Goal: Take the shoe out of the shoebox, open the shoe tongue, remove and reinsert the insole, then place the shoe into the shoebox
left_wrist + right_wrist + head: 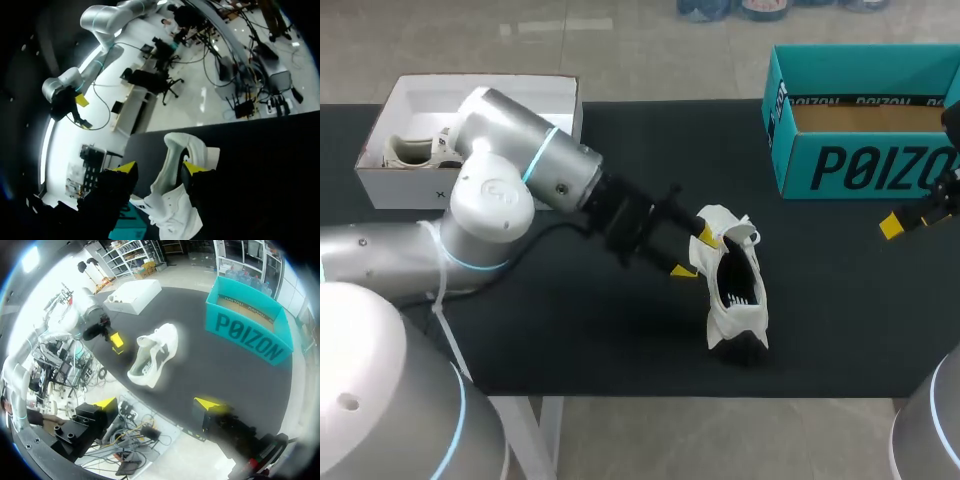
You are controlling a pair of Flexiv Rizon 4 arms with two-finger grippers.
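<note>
A white shoe lies on the black table, its dark opening facing up and a white flap raised at its far end. My left gripper is at that far end, jaws open. In the left wrist view the shoe sits between the fingers; one yellow fingertip rests against its upper, the other stands clear of it. The teal shoebox stands open at the back right. My right gripper hangs open in front of the box, holding nothing; its wrist view shows the shoe well ahead.
A white box at the back left holds a second shoe, just behind my left arm's elbow. Bare black table lies between the shoe and the teal box. The table's front edge is close to the shoe's near end.
</note>
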